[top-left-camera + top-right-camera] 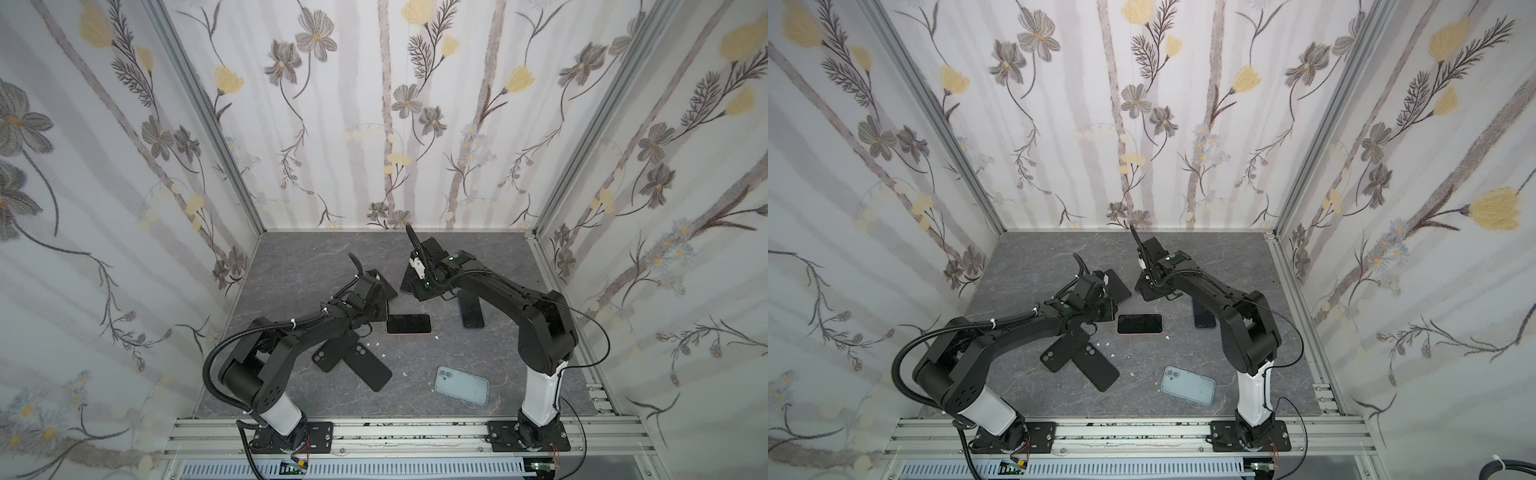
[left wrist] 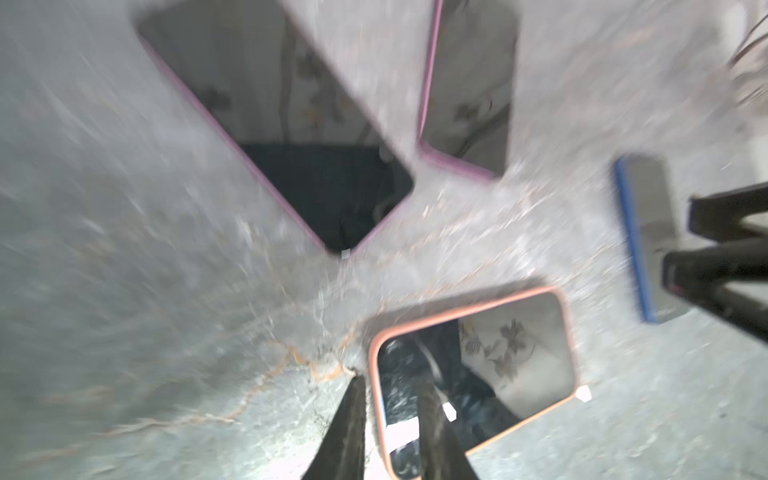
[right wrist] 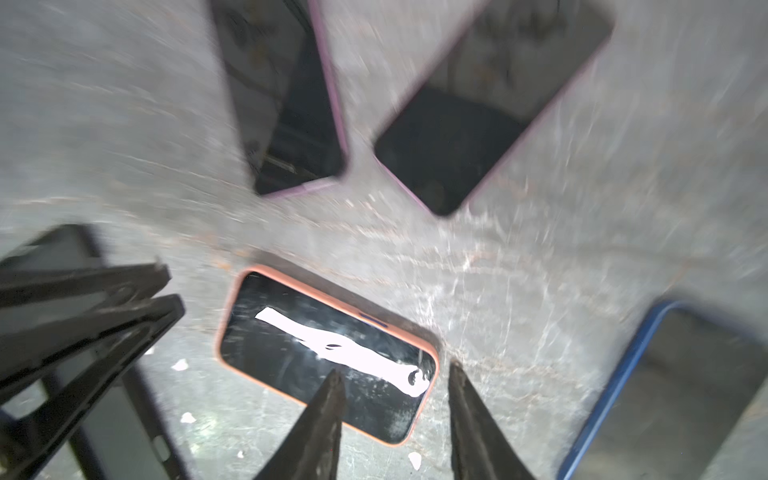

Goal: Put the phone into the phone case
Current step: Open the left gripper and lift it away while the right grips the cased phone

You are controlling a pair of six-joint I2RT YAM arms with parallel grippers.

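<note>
A grey marbled tabletop [image 1: 299,266] is sitting between three floral-papered walls [image 1: 374,124], with an aluminium rail [image 1: 415,432] running along the lower edge of both top views. The orange-rimmed phone [image 1: 408,323] is lying flat and screen up at the centre of the frame, with bare table showing along both long sides and white scraps [image 1: 376,345] lying nearby. Lower left of centre, two black phone cases [image 1: 371,368] are lying in a V, touching at one end and partly hidden under the left arm [image 1: 291,345]. A pale blue phone case [image 1: 461,385] is lying alone at lower centre-right. A blue-rimmed phone [image 1: 471,314] is showing beneath the right arm [image 1: 498,291], and two pink-rimmed phones [image 2: 316,183] are lying farther back. The widest open room is lying at the table's upper left and along the back wall. Both arms are bending at the elbow from the rail and reaching toward the upper middle, wrists tipping down. The left gripper [image 2: 390,374] is holding its jaws narrowly apart, with nothing between them, by the orange-rimmed phone's end. That view is blurring. The right gripper [image 3: 395,370] is holding its jaws wide apart and empty, framing one corner of that phone.
</note>
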